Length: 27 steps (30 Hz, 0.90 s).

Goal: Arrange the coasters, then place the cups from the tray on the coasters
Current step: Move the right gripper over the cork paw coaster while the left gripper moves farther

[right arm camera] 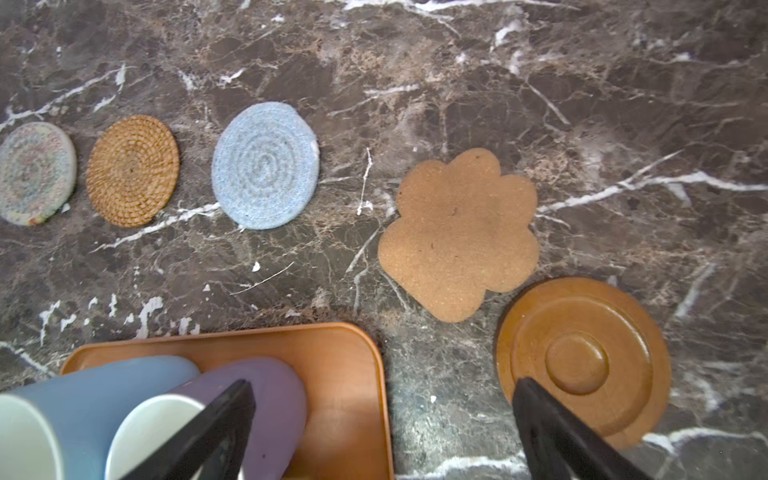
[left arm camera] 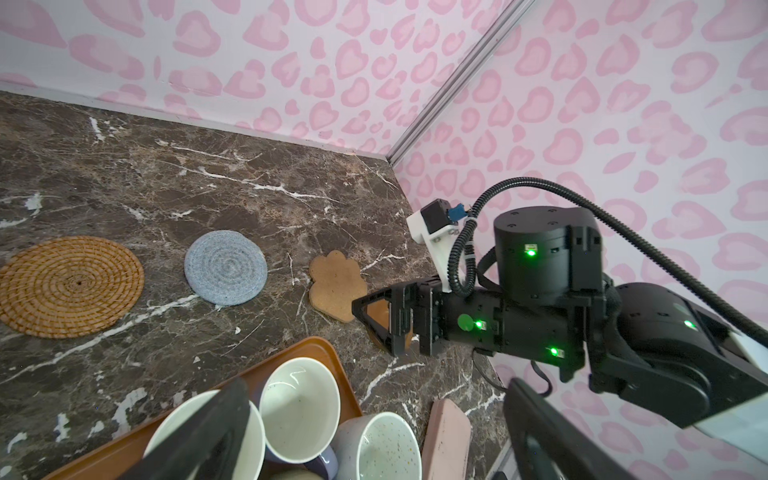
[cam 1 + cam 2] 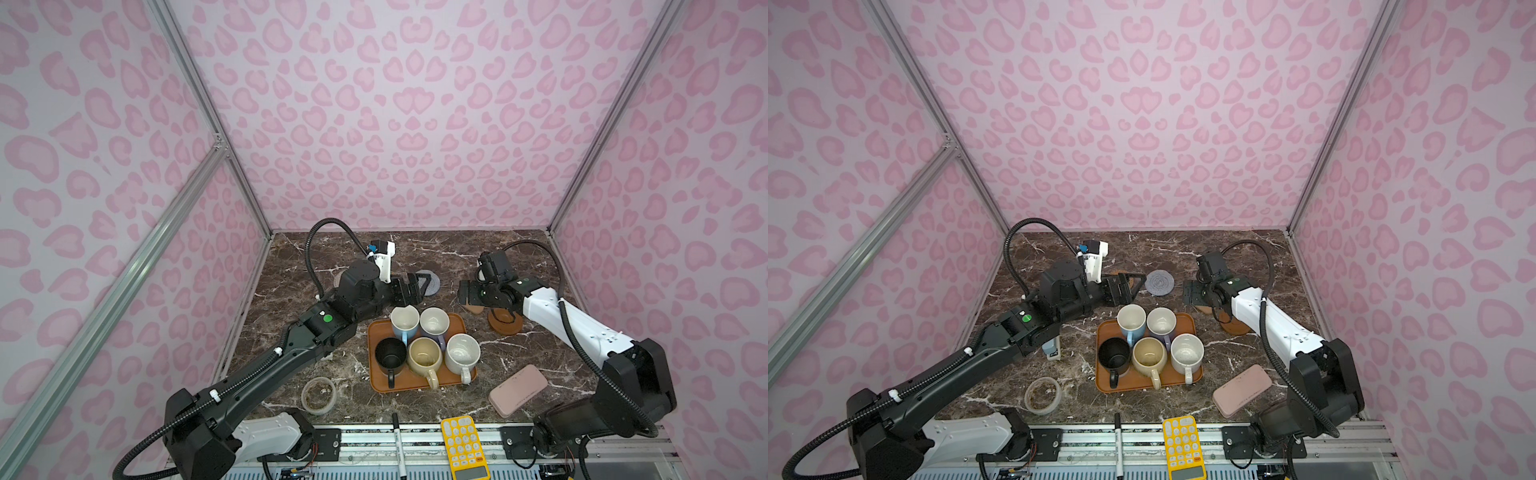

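Marble desk (image 3: 519, 266) first: the five coasters (image 1: 265, 166) lie roughly in a row behind the orange tray (image 3: 372, 332), and all five cups (image 3: 424, 357) sit on it, packed close. Both hands hang empty, spread wide. My left hand (image 3: 415, 289) is just behind the tray and my right hand (image 3: 467, 293) above the cork coaster (image 1: 457, 232). I'd grip the lavender mug (image 3: 434, 322) by its wall and lift straight up, clear of the light blue mug (image 3: 404, 320). Then I'd centre it inside the wooden coaster (image 1: 582, 361)'s rim.
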### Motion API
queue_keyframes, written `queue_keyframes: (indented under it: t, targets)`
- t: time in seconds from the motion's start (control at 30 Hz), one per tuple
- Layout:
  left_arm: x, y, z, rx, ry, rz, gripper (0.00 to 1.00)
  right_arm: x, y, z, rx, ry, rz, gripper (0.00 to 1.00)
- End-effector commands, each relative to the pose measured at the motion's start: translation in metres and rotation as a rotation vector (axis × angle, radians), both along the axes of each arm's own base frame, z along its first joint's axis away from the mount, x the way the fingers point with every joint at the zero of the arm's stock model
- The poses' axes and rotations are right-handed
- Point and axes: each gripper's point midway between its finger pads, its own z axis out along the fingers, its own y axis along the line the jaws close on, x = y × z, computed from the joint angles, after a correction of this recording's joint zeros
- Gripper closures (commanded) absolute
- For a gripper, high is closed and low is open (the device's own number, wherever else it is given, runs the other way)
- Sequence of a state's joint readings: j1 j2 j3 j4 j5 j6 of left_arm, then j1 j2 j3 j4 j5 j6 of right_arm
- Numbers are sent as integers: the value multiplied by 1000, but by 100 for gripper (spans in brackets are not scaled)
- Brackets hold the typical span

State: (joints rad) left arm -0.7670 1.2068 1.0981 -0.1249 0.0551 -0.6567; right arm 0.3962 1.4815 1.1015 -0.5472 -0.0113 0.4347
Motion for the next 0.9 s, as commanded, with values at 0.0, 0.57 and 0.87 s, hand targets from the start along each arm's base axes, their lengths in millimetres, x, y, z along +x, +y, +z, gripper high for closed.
queue_keyframes:
  t: [0.0,0.57,0.87]
  targets:
    - [4,-1,10,-12,-13,14,3,3,-6,-7,-6,-1,-26,2]
    - [23,-25,8,5,-58,37,2,29,-36,-61,-25,65,-60,5]
    - [34,-27,5,30,-66,65,2,35,-32,-81,24,115,-69,7]
